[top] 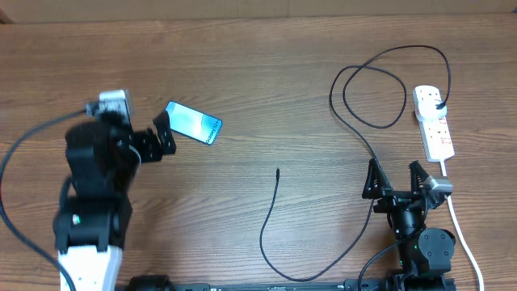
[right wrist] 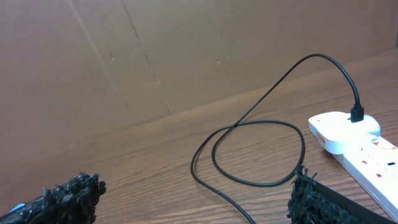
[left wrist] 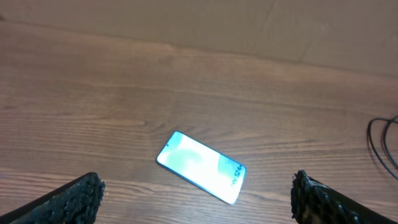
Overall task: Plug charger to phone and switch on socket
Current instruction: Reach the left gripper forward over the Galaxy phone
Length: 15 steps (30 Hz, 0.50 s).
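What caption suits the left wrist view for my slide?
Open left gripper facing a lit phone lying on the wooden table.

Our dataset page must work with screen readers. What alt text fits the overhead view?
A lit phone lies on a wooden table just in front of the open left tool. A black charger cable, plugged into a white power strip at the right, loops past the open right tool; its free tip rests mid-table, apart from the phone.

socket (right wrist: 357, 149) cut off, phone (left wrist: 202, 167) text blurred
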Each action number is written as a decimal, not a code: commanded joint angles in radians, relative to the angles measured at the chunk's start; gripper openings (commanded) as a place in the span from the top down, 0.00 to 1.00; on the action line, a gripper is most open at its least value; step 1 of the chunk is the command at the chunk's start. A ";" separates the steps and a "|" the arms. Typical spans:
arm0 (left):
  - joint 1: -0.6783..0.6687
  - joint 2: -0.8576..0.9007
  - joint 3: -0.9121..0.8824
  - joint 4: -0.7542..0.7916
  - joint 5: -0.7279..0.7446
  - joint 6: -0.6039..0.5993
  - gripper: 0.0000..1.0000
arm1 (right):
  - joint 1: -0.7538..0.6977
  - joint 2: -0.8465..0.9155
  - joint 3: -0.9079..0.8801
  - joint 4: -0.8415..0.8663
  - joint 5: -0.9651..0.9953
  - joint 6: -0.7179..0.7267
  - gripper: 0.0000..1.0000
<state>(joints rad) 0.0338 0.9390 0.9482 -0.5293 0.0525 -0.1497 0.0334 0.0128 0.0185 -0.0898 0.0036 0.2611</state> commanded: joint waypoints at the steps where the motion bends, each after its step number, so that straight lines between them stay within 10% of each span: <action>1: 0.005 0.095 0.108 -0.042 0.027 -0.015 0.00 | 0.005 -0.010 -0.011 0.005 0.003 -0.003 0.00; 10: 0.005 0.262 0.109 -0.102 0.161 -0.020 0.00 | 0.005 -0.010 -0.011 0.005 0.003 -0.003 0.00; 15: -0.002 0.333 0.111 -0.111 0.097 -0.216 0.00 | 0.005 -0.010 -0.011 0.005 0.003 -0.003 0.00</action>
<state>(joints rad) 0.0338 1.2411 1.0401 -0.6353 0.1646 -0.2214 0.0334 0.0128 0.0185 -0.0898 0.0040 0.2611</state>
